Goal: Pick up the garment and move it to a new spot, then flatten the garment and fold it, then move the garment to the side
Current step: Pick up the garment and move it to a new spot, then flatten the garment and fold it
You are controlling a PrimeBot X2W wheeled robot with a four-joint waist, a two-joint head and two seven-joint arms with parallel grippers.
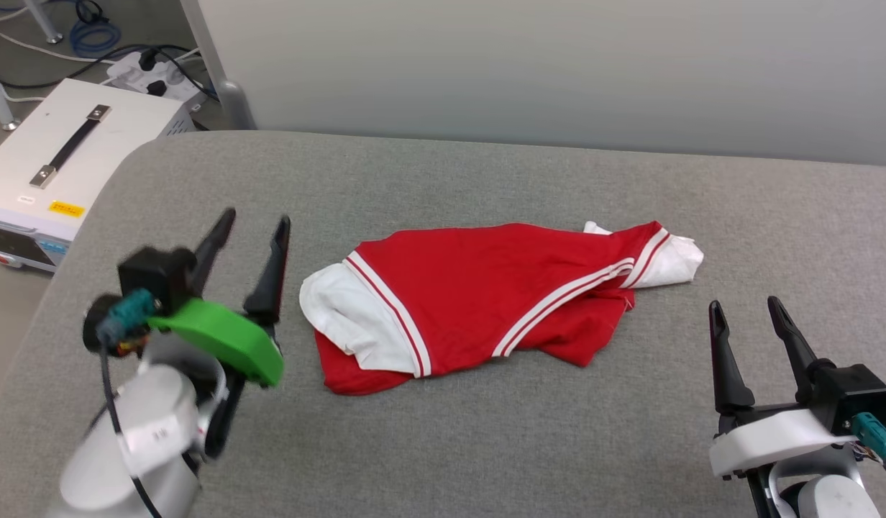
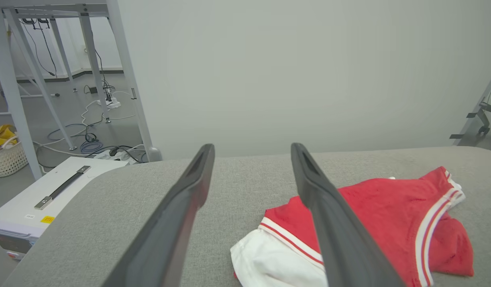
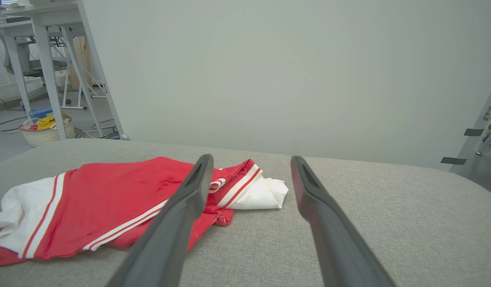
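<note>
The crumpled garment (image 1: 486,295) lies between the left gripper (image 1: 257,216) and right gripper (image 1: 744,303), both spread wide and empty, not yet folded.

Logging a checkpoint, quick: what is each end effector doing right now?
Left end effector: open, holding nothing, beside the garment.
Right end effector: open, holding nothing.

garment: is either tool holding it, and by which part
Nothing is held. The left tool and right tool are both open, clear of the garment lying on the grey surface.
</note>
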